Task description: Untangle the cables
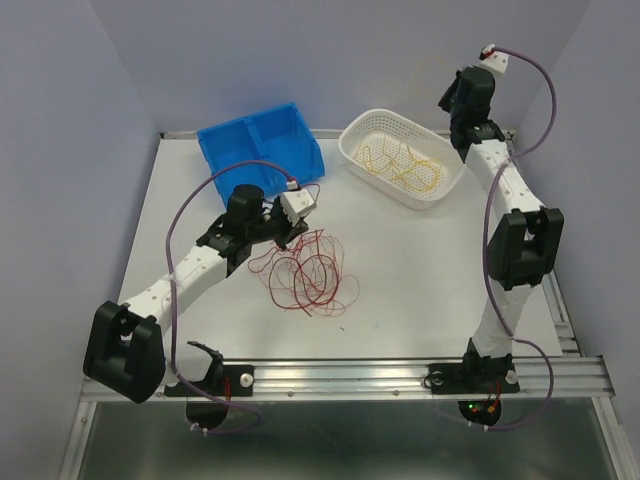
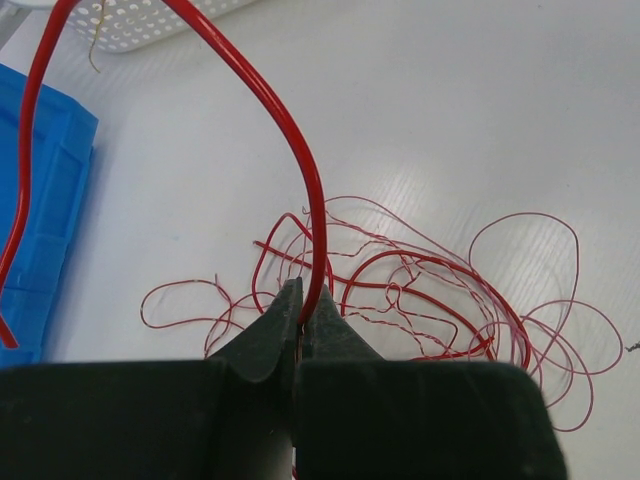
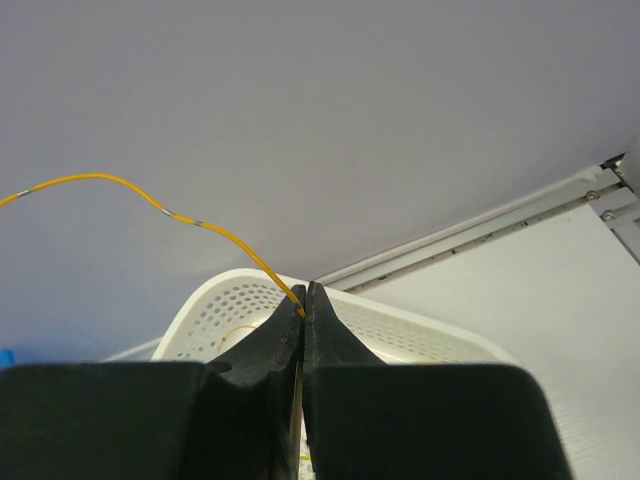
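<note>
2 robot arms reach over a white table [image 1: 420, 270]. The left gripper [image 2: 303, 312] is clenched on 1 red cable [image 2: 318, 220], which rises from a loose red tangle [image 1: 305, 275] lying mid-table near a blue bin [image 1: 258, 148]. The right gripper [image 3: 305, 303], raised above a white basket [image 1: 350, 150] holding yellow cables [image 1: 405, 165], pinches 1 yellow cable [image 3: 215, 228].

Cables [image 1: 305, 275] before bin [image 1: 260, 165] (more in basket [image 1: 350, 158])

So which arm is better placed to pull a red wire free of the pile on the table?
Left. The left gripper is shut on a red wire just above the red pile; the right gripper is off by the white basket, pinching a yellow wire.
</note>
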